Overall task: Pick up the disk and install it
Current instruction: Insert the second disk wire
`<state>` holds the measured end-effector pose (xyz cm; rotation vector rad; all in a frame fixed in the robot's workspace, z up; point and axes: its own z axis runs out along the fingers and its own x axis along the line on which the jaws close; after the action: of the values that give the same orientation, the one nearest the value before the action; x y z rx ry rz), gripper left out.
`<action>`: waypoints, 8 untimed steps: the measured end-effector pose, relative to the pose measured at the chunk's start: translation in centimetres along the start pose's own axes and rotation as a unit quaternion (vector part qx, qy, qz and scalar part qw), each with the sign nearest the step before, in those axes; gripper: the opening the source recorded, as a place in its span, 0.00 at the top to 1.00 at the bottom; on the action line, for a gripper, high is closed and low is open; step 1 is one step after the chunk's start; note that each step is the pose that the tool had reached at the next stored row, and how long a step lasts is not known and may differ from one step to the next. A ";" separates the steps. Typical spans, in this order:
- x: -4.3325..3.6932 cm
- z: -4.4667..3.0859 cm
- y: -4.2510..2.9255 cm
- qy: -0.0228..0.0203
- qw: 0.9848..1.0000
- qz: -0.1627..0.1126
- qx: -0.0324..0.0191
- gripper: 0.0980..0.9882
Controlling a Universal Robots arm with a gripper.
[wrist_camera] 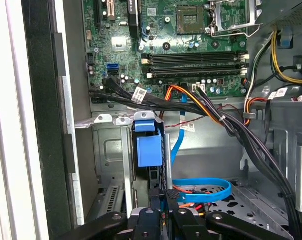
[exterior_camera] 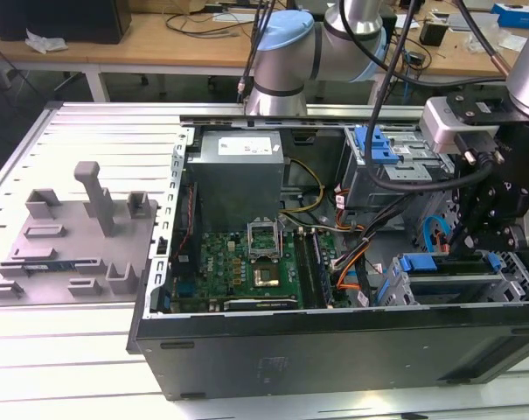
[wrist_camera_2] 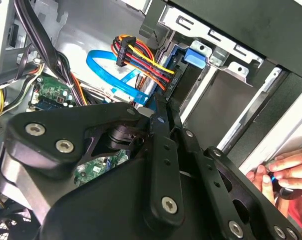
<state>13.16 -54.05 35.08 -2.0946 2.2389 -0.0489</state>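
My gripper is down inside the open computer case, which lies on its side on the bench toward the exterior view's right. It hangs over the drive cage at the case's near corner on that side.

The disk stands on edge in that cage, and I see only its blue bracket and a strip of dark top. In the first wrist view the disk sits in a slot between grey metal walls. The gripper is right at its near edge, cut off by the frame. In the second wrist view the gripper runs up to the disk, with a black plug of red, yellow and orange wires just beside it. The gripper's own black body blocks the contact point, so I cannot tell whether it is clamped on the disk or let go.

A flat blue cable loops near the disk. Black and orange wire bundles cross part of the green motherboard. A person's hand shows at the case's rim, partly cut off, pinching something small and dark that I cannot make out. A grey moulded tray sits on the bench right beside the case, toward the exterior view's left.
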 end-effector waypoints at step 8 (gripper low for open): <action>0.01 0.14 -0.01 0.000 1.000 0.000 0.000 0.93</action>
<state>13.18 -54.05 34.94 -2.0943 2.2386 -0.0490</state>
